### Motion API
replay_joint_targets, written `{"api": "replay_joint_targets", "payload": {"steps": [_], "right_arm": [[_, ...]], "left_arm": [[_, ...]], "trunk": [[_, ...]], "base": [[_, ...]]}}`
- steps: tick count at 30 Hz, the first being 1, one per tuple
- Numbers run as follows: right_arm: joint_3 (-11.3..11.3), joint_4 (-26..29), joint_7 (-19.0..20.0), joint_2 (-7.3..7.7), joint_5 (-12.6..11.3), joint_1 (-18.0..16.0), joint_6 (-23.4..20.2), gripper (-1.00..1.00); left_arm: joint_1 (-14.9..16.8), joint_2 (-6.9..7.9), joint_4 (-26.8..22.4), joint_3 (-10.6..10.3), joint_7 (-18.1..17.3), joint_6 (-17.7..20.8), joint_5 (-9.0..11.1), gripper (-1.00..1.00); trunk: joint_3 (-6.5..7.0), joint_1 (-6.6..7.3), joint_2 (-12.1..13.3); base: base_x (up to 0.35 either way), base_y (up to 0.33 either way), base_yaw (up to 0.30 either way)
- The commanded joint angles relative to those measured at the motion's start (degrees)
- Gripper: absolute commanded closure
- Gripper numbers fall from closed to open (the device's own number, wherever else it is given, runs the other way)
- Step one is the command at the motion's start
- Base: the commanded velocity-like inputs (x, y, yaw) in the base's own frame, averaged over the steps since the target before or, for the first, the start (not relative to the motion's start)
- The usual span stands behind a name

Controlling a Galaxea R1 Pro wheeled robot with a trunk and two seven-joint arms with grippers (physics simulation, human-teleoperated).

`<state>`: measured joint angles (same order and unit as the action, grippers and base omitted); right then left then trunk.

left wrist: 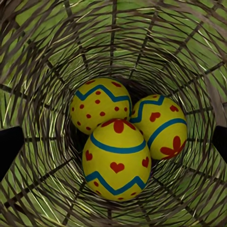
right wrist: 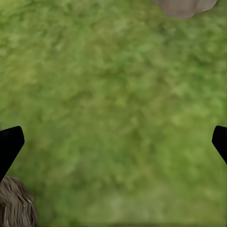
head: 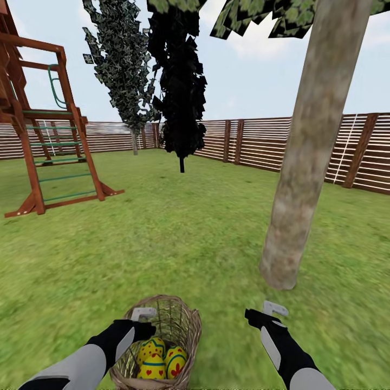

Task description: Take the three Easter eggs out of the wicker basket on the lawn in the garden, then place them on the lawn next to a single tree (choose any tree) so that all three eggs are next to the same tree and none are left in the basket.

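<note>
Easter eggs (left wrist: 118, 137), all three, still bunched at bottom of wicker basket (head: 187, 325) on lawn (head: 179, 244), near grey-beige tree (head: 303, 179). Best drop straight down onto topmost egg, centre it between fingers, avoid snagging weave. Left gripper (head: 145, 319) over basket mouth, jaws spread wide, holding nothing. Right gripper (head: 265, 314) above bare grass between basket and trunk, likewise wide open, empty.

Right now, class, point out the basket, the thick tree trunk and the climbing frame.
basket (head: 190, 325), head view, on its woven right rim.
thick tree trunk (head: 303, 162), head view, mid-trunk bark.
climbing frame (head: 59, 162), head view, on its green-runged ladder.
</note>
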<state>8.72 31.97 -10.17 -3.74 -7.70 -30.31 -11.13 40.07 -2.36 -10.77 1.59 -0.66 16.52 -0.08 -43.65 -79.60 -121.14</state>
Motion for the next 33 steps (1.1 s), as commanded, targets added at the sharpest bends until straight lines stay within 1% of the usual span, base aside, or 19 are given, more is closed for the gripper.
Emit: {"api": "replay_joint_targets", "payload": {"steps": [1,14,33], "right_arm": [[0.1,0.1,-0.2,-0.04,-0.6,0.0,-0.2,-1.00],[0.1,0.1,-0.2,-0.04,-0.6,0.0,-0.2,-1.00],[0.1,0.1,-0.1,-0.07,-0.6,0.0,-0.2,-1.00]], "left_arm": [[0.0,-0.01,-0.1,0.2,-0.1,0.3,0.0,-1.00],[0.0,-0.01,-0.1,0.2,0.0,0.3,0.0,-1.00],[0.0,-0.01,-0.1,0.2,-0.1,0.3,0.0,-1.00]], "trunk": [[-0.24,-0.22,-0.4],[-2.58,-3.07,-5.7],[-2.58,-3.07,-5.7]], "base": [[0.000,0.000,0.000],[0.000,0.000,0.000],[0.000,0.000,0.000]]}}
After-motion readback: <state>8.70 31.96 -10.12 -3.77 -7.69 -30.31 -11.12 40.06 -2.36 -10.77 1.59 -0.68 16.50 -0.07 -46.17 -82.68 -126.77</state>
